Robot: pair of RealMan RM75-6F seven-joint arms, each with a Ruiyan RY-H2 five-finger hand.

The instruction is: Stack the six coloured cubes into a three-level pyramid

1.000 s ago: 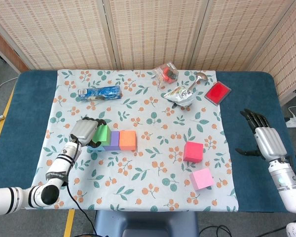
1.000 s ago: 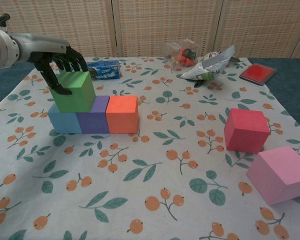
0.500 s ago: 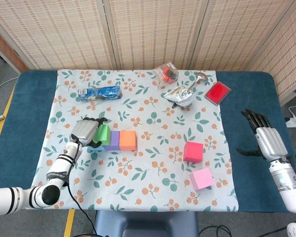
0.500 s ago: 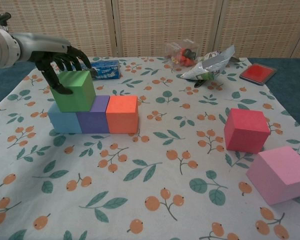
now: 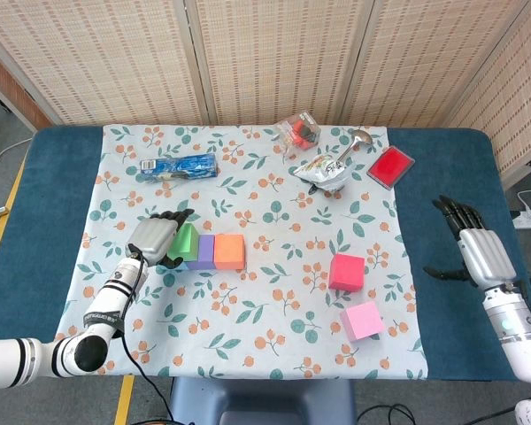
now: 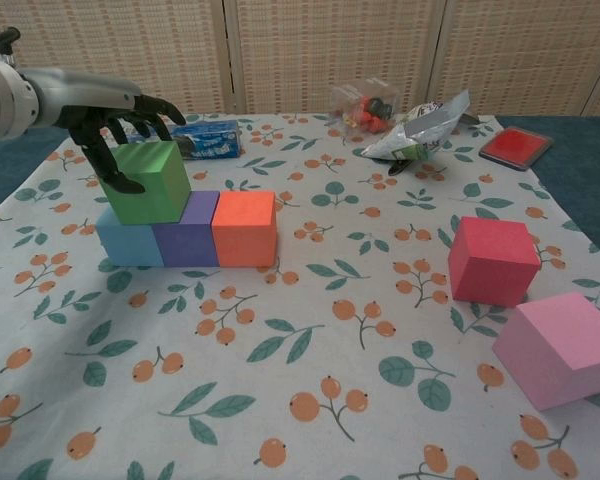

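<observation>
Left of frame, our left hand (image 6: 110, 118) touches the green cube (image 6: 148, 183) atop the blue-purple row, fingers loosening; right hand (image 5: 474, 248) spread, empty.

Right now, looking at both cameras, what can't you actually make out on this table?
- Light blue cube: in the head view the left hand and green cube cover nearly all of it.
- Left hand on the green cube: chest view shows the thumb at its side, but whether the fingers press the far face is hidden.
- Right hand: outside the chest view.
- Blue packet: print too small.
- Clear bag: contents indistinct.
</observation>
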